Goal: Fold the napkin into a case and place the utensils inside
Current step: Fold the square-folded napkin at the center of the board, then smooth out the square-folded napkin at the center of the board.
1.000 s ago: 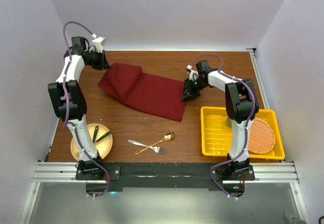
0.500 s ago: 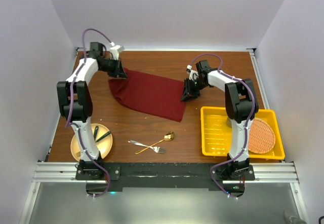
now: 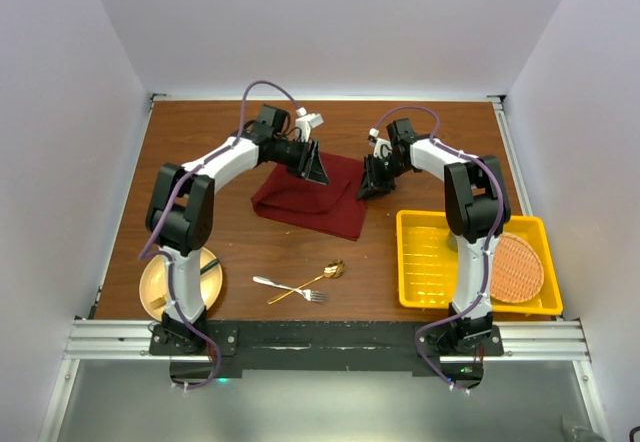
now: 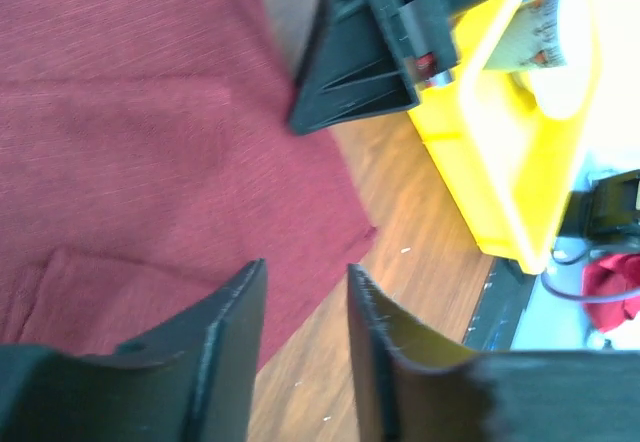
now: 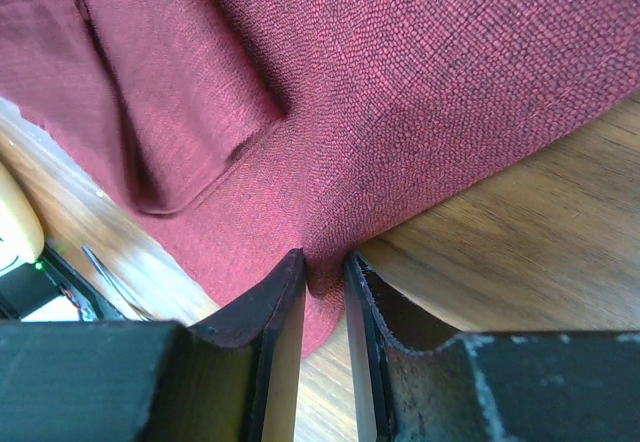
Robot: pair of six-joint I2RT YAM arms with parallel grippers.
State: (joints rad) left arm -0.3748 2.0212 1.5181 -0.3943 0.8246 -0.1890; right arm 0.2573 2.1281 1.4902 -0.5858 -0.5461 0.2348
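**A:** Reading anything on that pale label by the yellow tray?

**B:** No, its small print is too blurred to make out.

**A:** Where is the napkin?

**B:** The napkin lies mid-worktop, partly folded, with one flap doubled over it. The right jaws are clamped on its right edge. The left jaws hang just above its far part, apart, with nothing between them.

**A:** What stands in the way?

**B:** The left arm stretches over the cloth's far-left corner and hides part of the tan plate. The fork and the spoon lie crossed nearer the bases, clear of the cloth. An orange woven mat sits in the tray's right end.
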